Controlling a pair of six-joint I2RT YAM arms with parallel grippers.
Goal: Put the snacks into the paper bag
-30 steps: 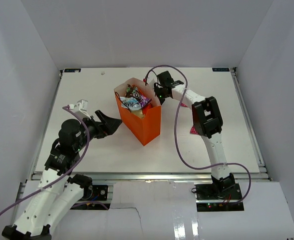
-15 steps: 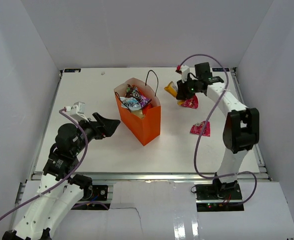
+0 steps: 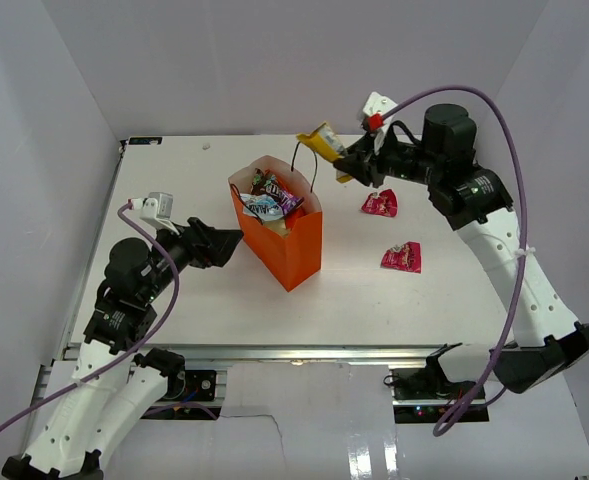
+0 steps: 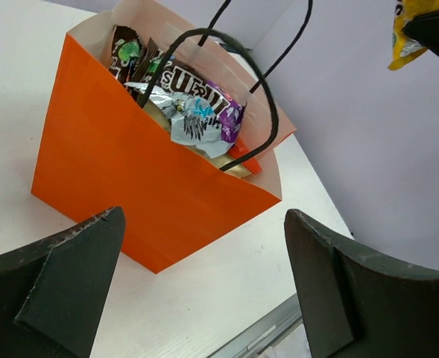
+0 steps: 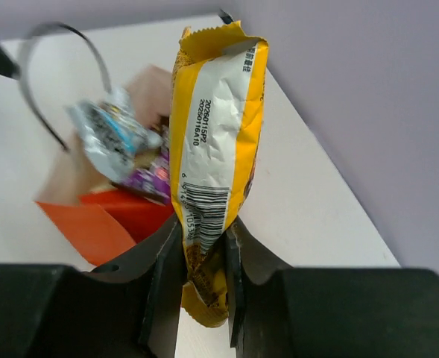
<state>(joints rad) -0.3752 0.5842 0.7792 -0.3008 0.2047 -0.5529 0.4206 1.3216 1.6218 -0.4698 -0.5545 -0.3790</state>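
The orange paper bag (image 3: 292, 245) stands upright mid-table with several candy packets (image 3: 272, 200) inside; it also shows in the left wrist view (image 4: 130, 164) and the right wrist view (image 5: 100, 224). My right gripper (image 3: 346, 158) is shut on a yellow candy packet (image 3: 323, 142), held in the air right of the bag's black handles; the packet fills the right wrist view (image 5: 212, 142). Two magenta-pink packets (image 3: 380, 203) (image 3: 401, 257) lie on the table right of the bag. My left gripper (image 3: 224, 246) is open and empty, just left of the bag.
White walls enclose the table (image 3: 174, 290) on three sides. The metal rail (image 3: 294, 352) runs along the near edge. The bag's cord handles (image 4: 226, 89) stand up above its mouth.
My right arm has lifted the yellow packet off the table and carried it up and left toward the bag. The left gripper stays beside the bag.
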